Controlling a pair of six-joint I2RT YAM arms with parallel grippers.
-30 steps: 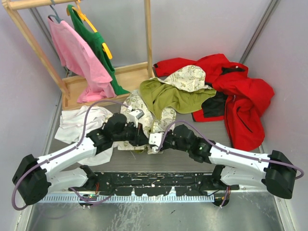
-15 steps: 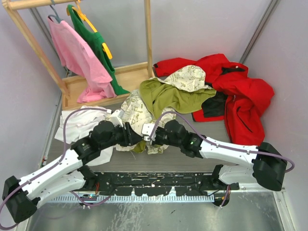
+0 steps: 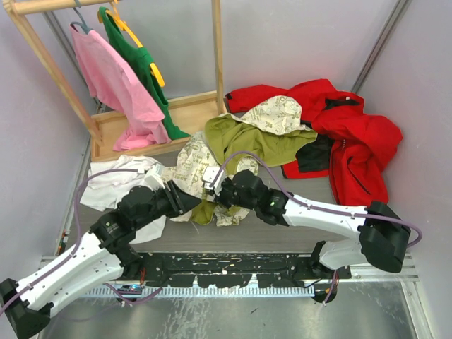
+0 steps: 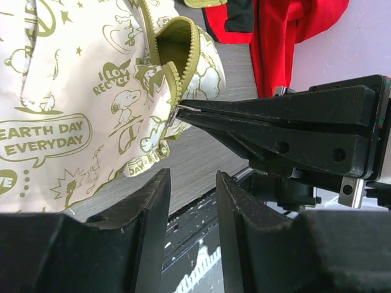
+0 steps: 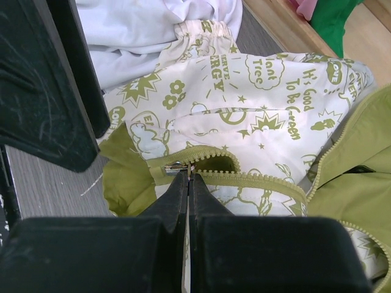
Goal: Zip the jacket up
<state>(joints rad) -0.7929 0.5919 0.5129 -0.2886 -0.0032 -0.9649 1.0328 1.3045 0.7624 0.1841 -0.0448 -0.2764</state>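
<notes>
The jacket [image 3: 247, 138] lies crumpled mid-table, olive side up at the back and cream printed side toward the front. My right gripper [image 3: 210, 182] is shut on the metal zipper pull [image 5: 174, 166] at the end of the olive zipper teeth, as the right wrist view [image 5: 188, 174] shows. The two zipper sides stand apart beyond the slider. My left gripper [image 3: 189, 203] is open and empty, just left of the right gripper and near the jacket's hem. In the left wrist view [image 4: 192, 201] its fingers frame mostly the black rail at the table's front, with the right gripper's tip on the pull [image 4: 173, 115].
A bright red jacket [image 3: 353, 148] lies at the back right, touching the olive one. A white garment [image 3: 116, 180] lies at the left under my left arm. A wooden rack [image 3: 191, 113] with a pink shirt [image 3: 113, 85] and a green shirt [image 3: 145, 63] stands at the back left.
My left gripper has moved a little left and up, still over the jacket. My right gripper has moved left and away along the jacket's front edge, still shut.
</notes>
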